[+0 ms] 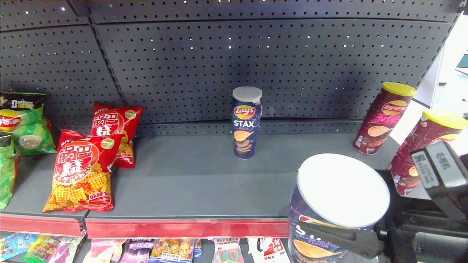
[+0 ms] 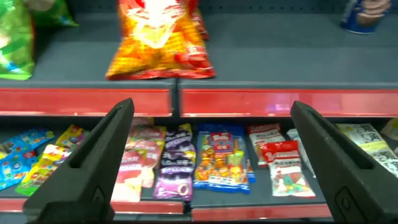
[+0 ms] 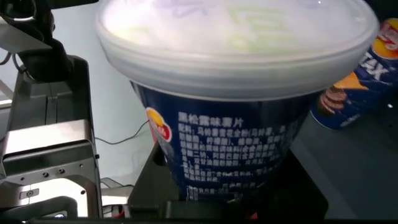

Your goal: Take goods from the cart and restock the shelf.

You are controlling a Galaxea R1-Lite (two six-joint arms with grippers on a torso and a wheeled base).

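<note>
Head view, held can: we see a blue can with a white lid (image 1: 338, 204) low at the right, in front of the red rail (image 1: 182, 228) and not yet over the shelf (image 1: 190, 182).
Head view, right gripper: the right gripper (image 1: 340, 237) is closed around the can's upper wall, with one dark finger crossing its front. We judge that this high grip keeps the lid upward so the can can be set down standing.
Head view, shelf layout: a matching standing can (image 1: 246, 122) is upright at the back centre. Two maroon cans (image 1: 384, 117) stand at the right and red bags (image 1: 84, 171) lie at the left. The bare deck between them looks to us like the slot for this product.
Left wrist view, left gripper: the left gripper (image 2: 211, 174) has its fingers spread wide with nothing between them. It sits level with the rail and faces the lower-shelf packets (image 2: 217, 155), which we take for a parked pose out of the way.
Left wrist view, what it adds: the full row of packets under the rail, which the head view cuts off at its bottom edge.
Right wrist view, held can: seen close from above the lid, the can body (image 3: 230, 149) rises straight from the gripper. This confirms for us that it is seated upright.
Right wrist view, what it adds: the standing can (image 3: 354, 93) lies just past the held one, which gives us a line for the approach.
</note>
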